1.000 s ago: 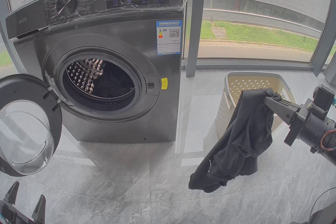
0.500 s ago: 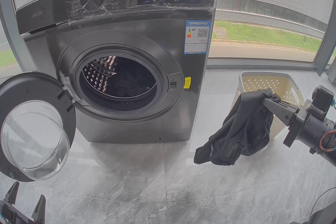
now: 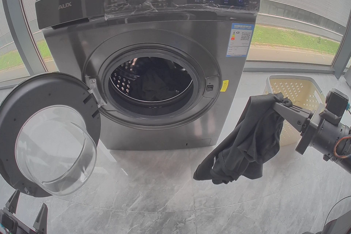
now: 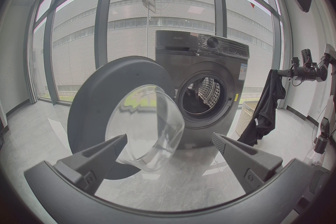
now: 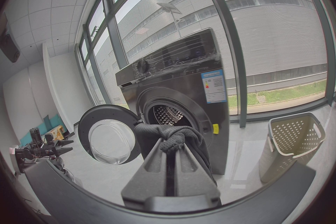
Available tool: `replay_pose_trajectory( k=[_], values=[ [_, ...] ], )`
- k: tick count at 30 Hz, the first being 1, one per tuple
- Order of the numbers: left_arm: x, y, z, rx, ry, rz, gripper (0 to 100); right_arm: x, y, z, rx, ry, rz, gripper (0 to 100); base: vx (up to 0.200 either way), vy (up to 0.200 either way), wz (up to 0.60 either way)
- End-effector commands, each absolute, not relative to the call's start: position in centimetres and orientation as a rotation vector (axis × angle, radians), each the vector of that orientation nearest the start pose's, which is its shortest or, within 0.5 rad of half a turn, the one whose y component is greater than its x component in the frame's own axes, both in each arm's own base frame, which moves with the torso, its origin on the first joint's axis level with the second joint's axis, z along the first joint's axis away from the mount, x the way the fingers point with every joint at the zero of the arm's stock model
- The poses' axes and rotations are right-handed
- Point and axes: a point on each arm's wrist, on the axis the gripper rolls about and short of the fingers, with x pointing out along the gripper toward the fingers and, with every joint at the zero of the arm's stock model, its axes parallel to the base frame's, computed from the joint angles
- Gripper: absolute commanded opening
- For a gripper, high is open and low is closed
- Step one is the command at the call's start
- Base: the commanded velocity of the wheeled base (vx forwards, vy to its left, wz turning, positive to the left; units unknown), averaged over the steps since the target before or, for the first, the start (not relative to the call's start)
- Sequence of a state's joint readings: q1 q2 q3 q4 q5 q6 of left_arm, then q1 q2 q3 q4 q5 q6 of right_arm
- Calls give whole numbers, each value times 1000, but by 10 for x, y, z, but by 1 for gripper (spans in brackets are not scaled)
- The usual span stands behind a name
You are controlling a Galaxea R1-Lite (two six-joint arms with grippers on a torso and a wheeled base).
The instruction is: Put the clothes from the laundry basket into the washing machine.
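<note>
Right tool [image 3: 279,101]: closed, its two fingers pressed together on a bunched edge of a dark garment [image 3: 245,143]. The right wrist view shows the fabric gathered at the fingertips and draped over them.

The garment hangs in loose folds below the tool, in the air. In the head view it lies between the washing machine [image 3: 146,30] and the laundry basket [image 3: 292,78] and partly covers the basket's near wall. It touches neither the machine nor its opening. Whether its lowest fold clears the floor [image 3: 146,187] cannot be told with certainty.

The washing machine is a grey front loader standing against the window wall. Its control panel is wrapped in clear film. The round door [image 3: 47,128] is swung fully open to the robot's left. The drum opening [image 3: 151,81] is unobstructed, and dark cloth [image 3: 157,86] lies inside the drum.

The laundry basket is cream and perforated, and stands upright on the floor to the right of the machine, close to the window.

Left tool [image 4: 169,137]: fingers spread wide, nothing between them. It sits low at the robot's left, in front of the open door and well apart from the garment.
</note>
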State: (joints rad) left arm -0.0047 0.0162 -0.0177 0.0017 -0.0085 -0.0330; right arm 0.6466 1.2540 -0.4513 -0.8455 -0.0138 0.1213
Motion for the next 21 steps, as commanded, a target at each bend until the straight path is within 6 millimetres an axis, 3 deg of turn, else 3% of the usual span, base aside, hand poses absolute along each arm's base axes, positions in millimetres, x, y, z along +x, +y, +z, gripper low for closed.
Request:
replay_pose_trajectory(
  k=[1,15,21],
  values=[
    [-23,0,76,-34,2,-12,100,147,111,215,130,6,649,0,0,0,0],
    [-23,0,76,-35,2,-12,100,147,112,212,128,19,679,0,0,0,0],
    [-23,0,76,-37,2,-11,100,141,106,202,184,83,734,0,0,0,0]
  ],
)
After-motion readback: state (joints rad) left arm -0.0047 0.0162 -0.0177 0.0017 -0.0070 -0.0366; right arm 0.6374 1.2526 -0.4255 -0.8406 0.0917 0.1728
